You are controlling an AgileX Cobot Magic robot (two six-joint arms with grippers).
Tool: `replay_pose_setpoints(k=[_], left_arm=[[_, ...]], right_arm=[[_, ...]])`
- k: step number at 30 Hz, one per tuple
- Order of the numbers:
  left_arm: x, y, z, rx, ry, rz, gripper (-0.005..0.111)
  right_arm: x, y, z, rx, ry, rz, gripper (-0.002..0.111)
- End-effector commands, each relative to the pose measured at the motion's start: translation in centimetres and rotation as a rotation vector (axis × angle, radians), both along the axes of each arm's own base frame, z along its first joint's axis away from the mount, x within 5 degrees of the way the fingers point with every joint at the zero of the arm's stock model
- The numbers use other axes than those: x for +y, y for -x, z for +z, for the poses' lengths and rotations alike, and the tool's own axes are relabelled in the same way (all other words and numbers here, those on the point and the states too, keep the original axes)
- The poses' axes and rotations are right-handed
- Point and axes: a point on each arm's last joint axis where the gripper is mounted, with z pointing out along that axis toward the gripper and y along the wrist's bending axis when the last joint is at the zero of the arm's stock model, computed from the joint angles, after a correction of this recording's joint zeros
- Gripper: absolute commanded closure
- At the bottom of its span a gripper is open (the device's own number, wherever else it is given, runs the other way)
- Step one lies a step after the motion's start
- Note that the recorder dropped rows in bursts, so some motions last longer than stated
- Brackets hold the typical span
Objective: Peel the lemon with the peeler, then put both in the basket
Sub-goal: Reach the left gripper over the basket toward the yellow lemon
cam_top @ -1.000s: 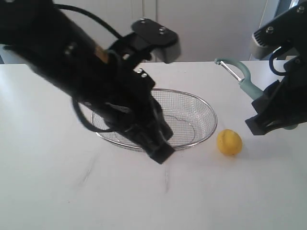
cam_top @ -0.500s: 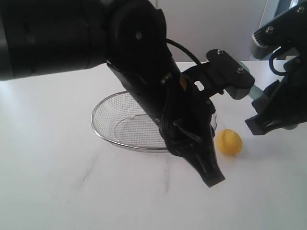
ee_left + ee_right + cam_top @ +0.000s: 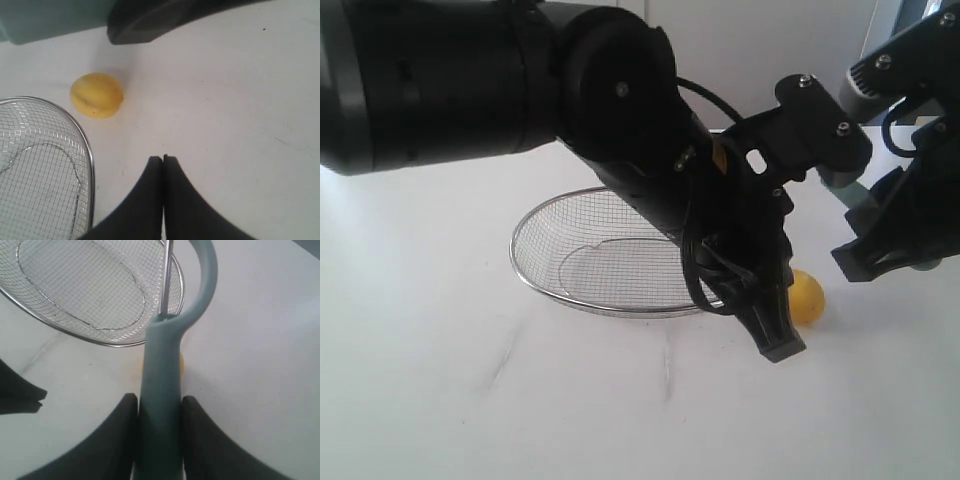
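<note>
L gripper (image 3: 163, 160) hung w/ jaws pressed together, empty, near the lemon (image 3: 96, 95). Lemon sat on the table (image 3: 240, 100) just beside the basket (image 3: 89, 150). R gripper (image 3: 160, 405) pinched the peeler (image 3: 162, 355) by its handle.

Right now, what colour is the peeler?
The peeler is pale teal-green, clearest in right wrist view.

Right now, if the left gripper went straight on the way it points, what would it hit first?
Probably the bare table. The shut left gripper angles down at it, and the lemon lies off to one side of that line. Depth is hard to judge.
</note>
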Motion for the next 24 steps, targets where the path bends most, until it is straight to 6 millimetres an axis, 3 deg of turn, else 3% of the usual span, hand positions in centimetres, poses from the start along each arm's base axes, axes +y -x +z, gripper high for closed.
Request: replay_pose_setpoints(k=[1,5,17,24], left_arm=[[-0.4,0.1,-0.4,0.008,-0.007,-0.017,0.107],[-0.8,-0.2,-1.5,-0.029,-0.043,-0.074,0.099],[-3.0,-1.6,-5.3,-0.078,-0.049,-0.094,0.035],[-4.0,-2.4,-7.2,-0.107,-0.033,-0.084,0.031]], right_arm=[[-0.2,0.1,0.2,-0.017,0.006,-0.003,0.108],[-0.3,0.0,0.2,-0.023,0.035,0.003,0.108],[-0.8,0.2,0.0,0.003,0.086,-0.015,0.108],[-0.8,0.2,0.0,0.003,0.086,-0.015,0.108]])
